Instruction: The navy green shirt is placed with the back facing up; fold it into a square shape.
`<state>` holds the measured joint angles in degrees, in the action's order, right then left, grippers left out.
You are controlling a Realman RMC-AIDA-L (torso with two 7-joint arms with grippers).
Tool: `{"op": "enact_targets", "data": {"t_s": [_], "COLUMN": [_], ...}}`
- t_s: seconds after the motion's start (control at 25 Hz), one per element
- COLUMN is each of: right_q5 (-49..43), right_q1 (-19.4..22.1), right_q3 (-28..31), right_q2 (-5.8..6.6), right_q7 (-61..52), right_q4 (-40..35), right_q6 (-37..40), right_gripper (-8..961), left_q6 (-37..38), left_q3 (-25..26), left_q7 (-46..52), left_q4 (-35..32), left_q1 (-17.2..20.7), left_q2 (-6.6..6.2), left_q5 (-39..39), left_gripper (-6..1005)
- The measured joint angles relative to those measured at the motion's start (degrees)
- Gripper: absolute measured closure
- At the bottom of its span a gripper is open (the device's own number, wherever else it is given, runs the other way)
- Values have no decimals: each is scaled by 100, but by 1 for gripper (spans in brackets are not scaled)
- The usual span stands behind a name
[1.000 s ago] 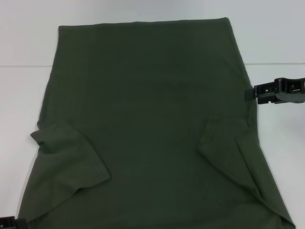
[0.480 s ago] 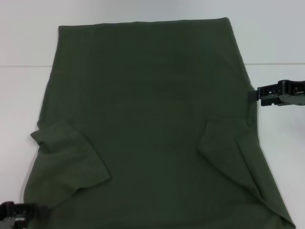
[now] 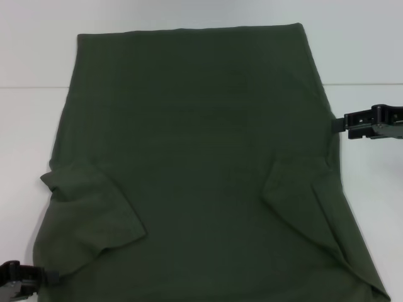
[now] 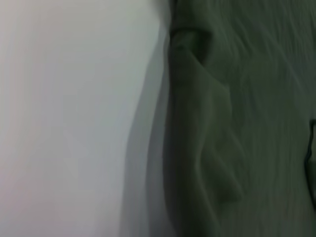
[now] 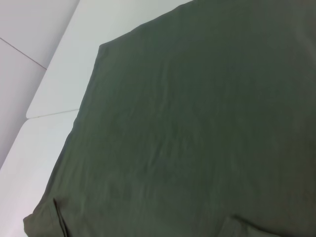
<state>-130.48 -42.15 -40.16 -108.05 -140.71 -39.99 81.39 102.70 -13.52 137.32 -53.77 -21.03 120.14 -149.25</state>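
Olive cloth shirt (image 3: 195,163) spread flat over the white table (image 3: 31,126), both sleeves folded inward, unmoved, right gripper (image 3: 346,123) drawn slightly outward off its right edge, left gripper (image 3: 38,277) crept inward at near-left corner, grip states unclear, bare table along both sides.

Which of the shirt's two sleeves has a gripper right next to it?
The sleeve on the robot's left: the left gripper sits at its near edge. The right gripper is farther up, at the navy green shirt's side.

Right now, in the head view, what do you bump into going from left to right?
Left end effector at the near left corner → navy green shirt spread on the white table → right end effector at the shirt's right edge.
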Motion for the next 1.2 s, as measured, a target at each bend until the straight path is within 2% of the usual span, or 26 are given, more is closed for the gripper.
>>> {"op": "enact_targets", "data": {"t_s": [0.2, 0.44, 0.76, 0.96, 1.2], "right_q5": [-45, -452, -1167, -1338, -1528], "right_q1": [27, 161, 471, 585, 680], "right_q3": [-51, -104, -123, -148, -200], "right_q2": [31, 113, 104, -32, -261], "right_q7": [42, 284, 395, 685, 1090], "right_q4": [-1, -198, -455, -430, -397], "right_q6": [98, 770, 1696, 1821, 1877], "right_gripper": [360, 357, 355, 353, 351], "left_q6": [213, 783, 486, 358, 261], "left_q3": [36, 118, 118, 113, 98], "left_q7": [-266, -873, -922, -902, -843], "left_q4": [-2, 45, 331, 416, 428], "left_q1": [5, -65, -320, -425, -452], "left_q2": [-16, -96, -221, -257, -262], "left_q5": [86, 558, 638, 638, 641], "left_gripper": [703, 956, 963, 962, 963]}}
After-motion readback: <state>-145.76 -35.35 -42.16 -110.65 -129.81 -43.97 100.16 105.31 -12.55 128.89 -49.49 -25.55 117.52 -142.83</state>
